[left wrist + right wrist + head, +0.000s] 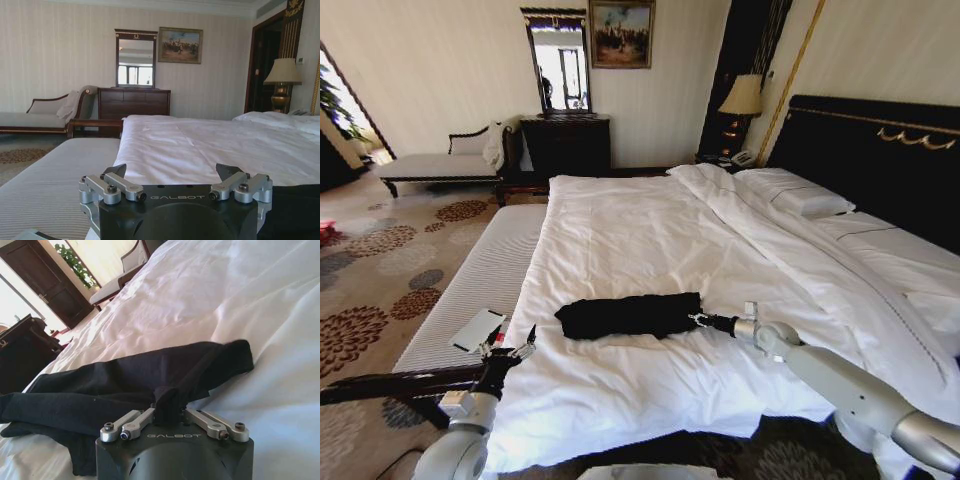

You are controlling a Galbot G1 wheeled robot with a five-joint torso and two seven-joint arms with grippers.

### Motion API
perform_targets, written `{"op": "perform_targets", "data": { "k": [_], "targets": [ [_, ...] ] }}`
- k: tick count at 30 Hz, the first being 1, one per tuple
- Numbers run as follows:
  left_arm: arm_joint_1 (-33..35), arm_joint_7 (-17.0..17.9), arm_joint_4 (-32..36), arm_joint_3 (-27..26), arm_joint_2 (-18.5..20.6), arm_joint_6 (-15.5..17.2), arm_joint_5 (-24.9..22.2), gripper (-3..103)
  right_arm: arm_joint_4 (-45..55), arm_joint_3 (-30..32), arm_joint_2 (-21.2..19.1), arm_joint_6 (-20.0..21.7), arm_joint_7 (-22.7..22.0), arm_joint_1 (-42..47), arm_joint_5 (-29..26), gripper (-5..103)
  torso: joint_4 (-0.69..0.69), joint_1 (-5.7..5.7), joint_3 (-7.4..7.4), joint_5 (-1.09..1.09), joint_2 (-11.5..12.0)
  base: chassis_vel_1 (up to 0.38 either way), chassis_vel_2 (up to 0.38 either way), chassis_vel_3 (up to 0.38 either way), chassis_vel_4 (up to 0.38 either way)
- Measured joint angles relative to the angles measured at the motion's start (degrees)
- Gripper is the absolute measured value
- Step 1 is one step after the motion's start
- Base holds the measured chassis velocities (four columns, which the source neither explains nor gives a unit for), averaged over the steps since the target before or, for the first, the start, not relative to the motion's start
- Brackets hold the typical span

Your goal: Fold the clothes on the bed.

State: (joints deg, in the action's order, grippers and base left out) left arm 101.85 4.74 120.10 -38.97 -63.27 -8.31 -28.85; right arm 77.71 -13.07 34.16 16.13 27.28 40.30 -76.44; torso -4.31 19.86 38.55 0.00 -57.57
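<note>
Head view: right pincer pinches clothes' edge.

T-shirt on bed; bench left of bed; headboard right.

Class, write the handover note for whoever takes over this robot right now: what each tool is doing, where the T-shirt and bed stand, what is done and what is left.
Right tool: shut on the black T-shirt, pinching a fold of fabric at the end nearest the right arm.
Left tool: open, holding nothing, at the bed's near left edge, apart from the shirt.
T-shirt: lies on the white duvet of the bed, bunched into a long narrow band.
Done: shirt gathered lengthwise.
Left: it is not yet a neat compact fold; ends need bringing together and flattening.
</note>
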Motion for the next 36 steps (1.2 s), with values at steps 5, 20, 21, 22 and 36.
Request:
{"op": "perform_targets", "data": {
  "k": [5, 20, 21, 22, 36],
  "targets": [
    [0.0, 0.0, 0.0, 0.0, 0.0, 0.0, 0.0, 100, 1.34, 4.62, -2.99, -0.11, -0.01, 3.64, -0.36, 7, 0.0, 0.0, 0.0, 0.0, 0.0, 0.0, 0.0, 0.0, 0.0],
    [-0.01, 0.0, 0.0, 0.01, 0.0, 0.0, 0.0, 100, -1.99, 12.97, -9.67, -1.92, 4.32, 10.73, 2.11, 7, 0.0, 0.0, 0.0, 0.0, 0.0, 0.0, 0.0, 0.0, 0.0],
    [-0.01, 0.0, 0.0, 0.0, 0.0, 0.0, -0.01, 100, -1.98, 13.2, -10.26, -1.93, 4.33, 10.75, 2.04, 7, -0.01, 0.0, 0.0, 0.01, 0.0, 0.0, 0.0, 0.0, 0.0],
    [0.0, 0.01, 0.0, 0.01, 0.0, 0.0, 0.0, 100, -1.77, 13.37, -10.54, -1.94, 4.32, 10.85, 2.03, 7, -0.01, 0.0, 0.0, 0.01, 0.0, 0.0, 0.0, 0.0, 0.0],
    [-0.01, -0.01, 0.0, 0.01, 0.0, 0.0, 0.0, 100, 2.33, 15.22, -12.22, -4.14, -0.18, 10.9, 3.19, 7, -0.01, 0.0, 0.0, 0.01, 0.0, 0.0, 0.0, 0.0, 0.0]
  ]
}}
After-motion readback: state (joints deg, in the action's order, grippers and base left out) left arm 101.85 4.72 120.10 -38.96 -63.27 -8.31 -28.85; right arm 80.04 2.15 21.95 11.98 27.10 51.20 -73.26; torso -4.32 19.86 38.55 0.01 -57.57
